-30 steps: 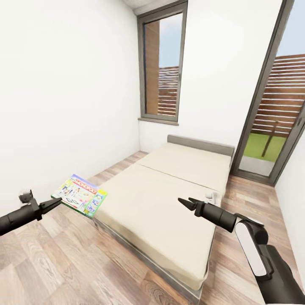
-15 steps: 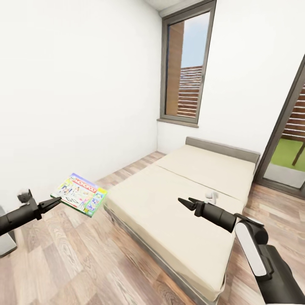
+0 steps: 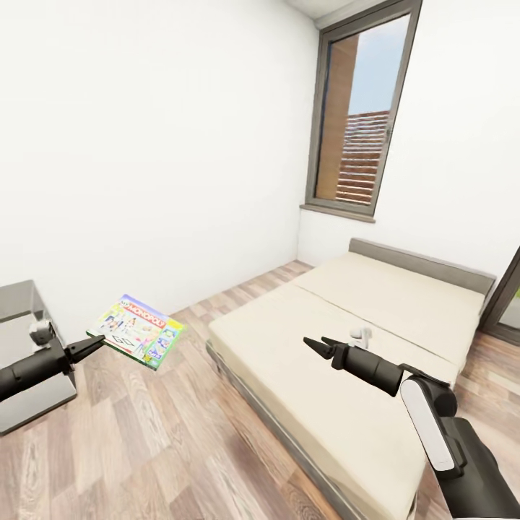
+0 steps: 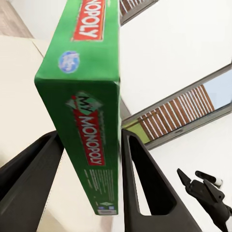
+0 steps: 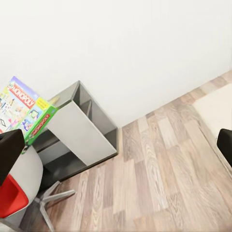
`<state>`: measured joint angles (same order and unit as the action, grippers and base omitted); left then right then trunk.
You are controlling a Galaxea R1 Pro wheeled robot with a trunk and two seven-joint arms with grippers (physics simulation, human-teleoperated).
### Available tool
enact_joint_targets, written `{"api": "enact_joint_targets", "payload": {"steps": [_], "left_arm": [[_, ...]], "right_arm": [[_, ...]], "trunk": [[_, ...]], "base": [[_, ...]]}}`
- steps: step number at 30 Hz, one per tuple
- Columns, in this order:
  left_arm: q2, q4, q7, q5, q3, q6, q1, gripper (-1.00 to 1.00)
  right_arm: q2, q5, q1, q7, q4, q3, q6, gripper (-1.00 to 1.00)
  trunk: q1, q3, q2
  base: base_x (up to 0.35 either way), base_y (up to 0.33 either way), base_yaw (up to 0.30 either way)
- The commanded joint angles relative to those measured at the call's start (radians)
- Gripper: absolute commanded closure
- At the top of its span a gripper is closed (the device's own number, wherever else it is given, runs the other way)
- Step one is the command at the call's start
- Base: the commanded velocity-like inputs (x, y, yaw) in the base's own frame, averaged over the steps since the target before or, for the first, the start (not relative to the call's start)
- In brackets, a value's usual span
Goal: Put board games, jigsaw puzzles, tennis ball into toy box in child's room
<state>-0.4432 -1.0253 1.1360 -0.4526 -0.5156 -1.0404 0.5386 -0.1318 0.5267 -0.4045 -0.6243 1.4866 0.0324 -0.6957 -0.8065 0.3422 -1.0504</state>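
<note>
A green and white Monopoly board game point(image 3: 137, 331) hangs flat over the wood floor, left of the bed point(image 3: 289, 325). My left gripper point(image 3: 96, 343) is shut on its near edge. In the left wrist view the box's green side point(image 4: 89, 121) sits clamped between the two dark fingers point(image 4: 145, 179). My right gripper point(image 3: 315, 344) hovers over the plain beige mattress, open and holding nothing. The right wrist view looks across the room at the same box point(image 5: 24, 108).
A grey cabinet point(image 3: 29, 310) stands against the white wall at the left, also seen as an open grey unit point(image 5: 79, 130) with a red and white chair point(image 5: 14, 188) beside it. A tall dark-framed window point(image 3: 357, 115) rises behind the bed's grey headboard point(image 3: 419, 261).
The camera has swung left: bed and window slid right in the picture and the grey cabinet came into sight. Both arms keep their pose, with the Monopoly box still held.
</note>
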Motion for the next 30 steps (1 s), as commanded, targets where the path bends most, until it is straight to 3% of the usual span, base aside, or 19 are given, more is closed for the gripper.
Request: {"api": "enact_joint_targets", "payload": {"steps": [1, 30], "left_arm": [[0.000, 0.000, 0.004, -0.003, 0.000, -0.007, 0.001, 1.00], [0.000, -0.001, 0.006, -0.003, 0.000, -0.007, 0.000, 1.00]], "right_arm": [[0.000, 0.004, 0.000, -0.001, 0.000, 0.001, -0.007, -1.00], [0.000, 0.004, 0.000, 0.000, 0.000, 0.001, -0.005, -1.00]], "trunk": [[0.004, -0.002, 0.006], [0.115, -0.087, 0.209]], "base": [[0.000, 0.000, 0.293], [0.000, 0.000, 0.293]]}}
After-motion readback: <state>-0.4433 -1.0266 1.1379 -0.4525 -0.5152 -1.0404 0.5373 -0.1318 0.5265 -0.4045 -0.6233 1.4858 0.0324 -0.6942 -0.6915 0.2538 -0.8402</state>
